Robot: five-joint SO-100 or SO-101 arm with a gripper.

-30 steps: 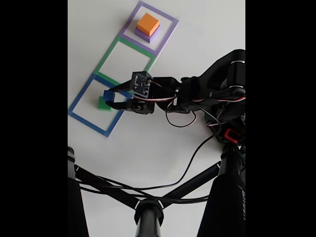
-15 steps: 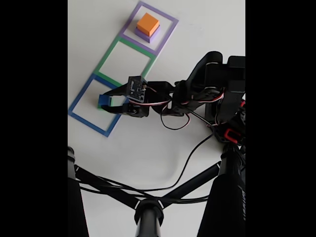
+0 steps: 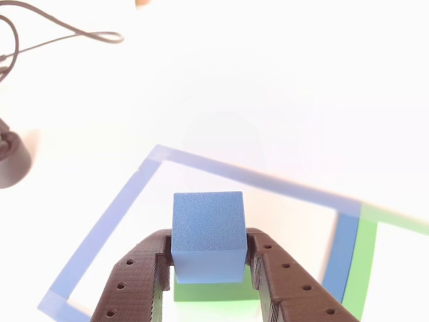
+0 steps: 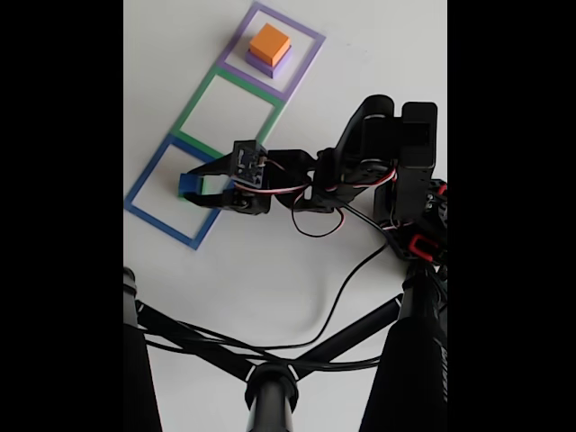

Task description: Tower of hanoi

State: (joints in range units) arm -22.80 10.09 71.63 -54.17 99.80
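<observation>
In the other view, the dark printed two-finger gripper (image 3: 208,268) enters from the near edge, its jaws closed against the left and right faces of a matte blue cube (image 3: 207,235). Directly beneath the blue cube a strip of matte green cube (image 3: 208,292) shows, so the blue one appears to sit on top of it. Both lie inside the flat blue strip outline of a square (image 3: 107,221), with the green strip outline (image 3: 370,268) at the right.

In the fixed view, the gripper (image 4: 200,186) reaches left into the blue outline (image 4: 144,175), holding the blue cube (image 4: 189,183) over the green sliver (image 4: 192,198). Far off, a matte orange cube (image 4: 270,42) rests on a matte purple cube (image 4: 280,63) inside the purple outline (image 4: 310,54).

To do this step well, I judge the fingers should part evenly and only once the blue cube rests flat and centred on the green one, then withdraw straight so neither finger drags the stack.
</observation>
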